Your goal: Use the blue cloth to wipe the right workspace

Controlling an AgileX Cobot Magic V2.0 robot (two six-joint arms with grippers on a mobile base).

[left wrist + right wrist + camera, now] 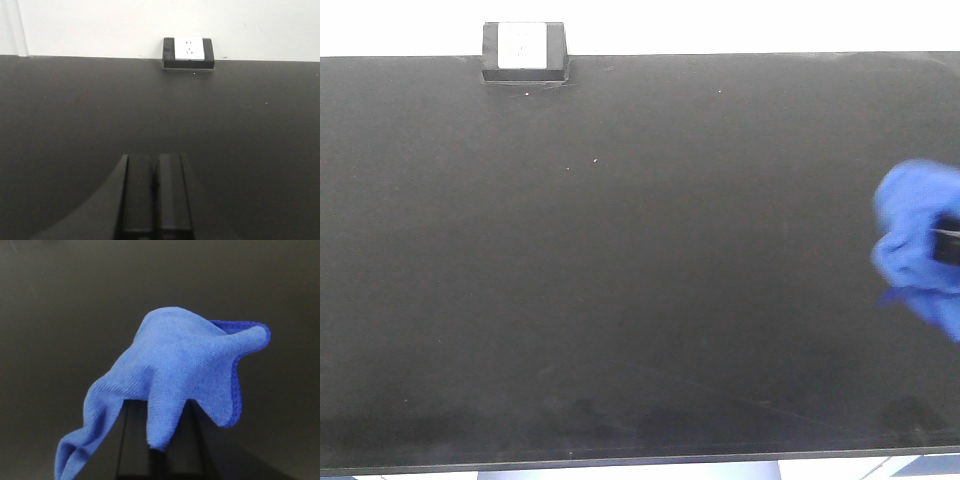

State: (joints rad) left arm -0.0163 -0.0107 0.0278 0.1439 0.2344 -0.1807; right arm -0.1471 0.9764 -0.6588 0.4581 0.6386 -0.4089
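The blue cloth [916, 245] is bunched at the far right edge of the black table [620, 280] in the front view. My right gripper [946, 243] is shut on it, mostly cut off by the frame edge. In the right wrist view the blue cloth [180, 375] drapes over both black fingers [135, 440], pinched between them, held over the dark tabletop. My left gripper [154, 170] is shut and empty above the table, facing the back wall; it does not show in the front view.
A black box with a white power socket [524, 50] sits at the table's back edge, left of centre, also in the left wrist view [188, 51]. A white wall stands behind the table. The table's front edge [640, 462] runs along the bottom.
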